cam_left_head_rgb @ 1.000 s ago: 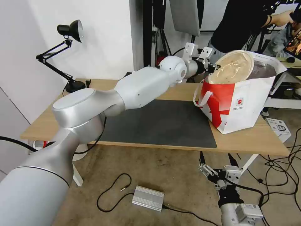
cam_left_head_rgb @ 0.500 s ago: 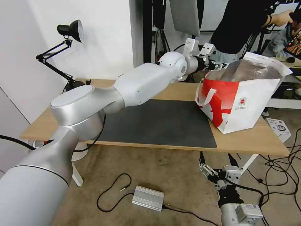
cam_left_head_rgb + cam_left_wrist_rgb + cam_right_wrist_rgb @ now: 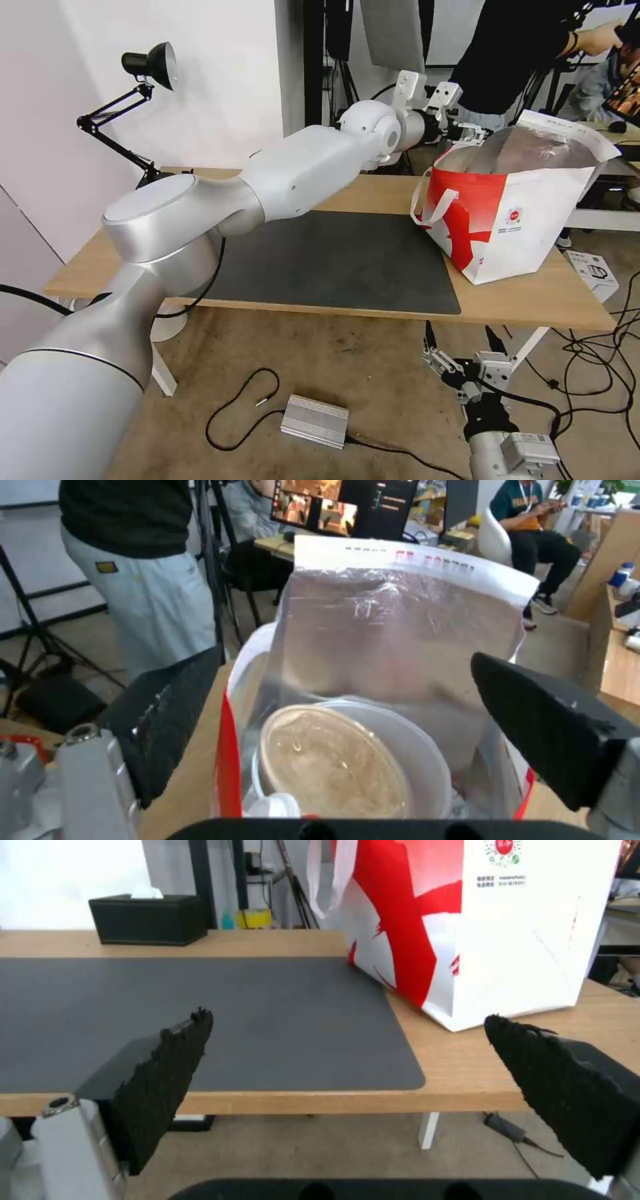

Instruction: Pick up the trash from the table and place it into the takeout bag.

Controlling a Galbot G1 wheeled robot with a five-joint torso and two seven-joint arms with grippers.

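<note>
1. The table (image 3: 373, 193), a long light-wood desk with a dark grey mat (image 3: 347, 260) over its middle, spans the head view from about 9 o'clock to 3 o'clock; we see nothing lying on the mat.
2. The takeout bag (image 3: 513, 227) stands upright on the wood just off the mat's far right corner, at roughly 2 o'clock in the head view. Its mouth is open, the silver foil lining (image 3: 393, 630) rises behind it, and a white strap handle (image 3: 430, 203) hangs down the side nearest the mat.
3. Our left arm (image 3: 293, 173) reaches across the table from 8 o'clock towards 1 o'clock, ending just beside the bag's near rim.
4. The left gripper (image 3: 470, 132) hovers above the bag's mouth. In its wrist view we see both black fingers (image 3: 173, 715) spread wide, with nothing between them.
5. The beige bowl (image 3: 333, 762) lies inside the bag, tilted, nested against a clear white bowl (image 3: 427, 760), with a small white lid (image 3: 277, 805) beside it.
6. The right gripper (image 3: 467, 357) hangs below the table's front edge at about 5 o'clock, fingers (image 3: 167, 1075) wide apart and empty.
7. A black tissue box (image 3: 148, 919) sits on the wood at the table's far edge.
</note>
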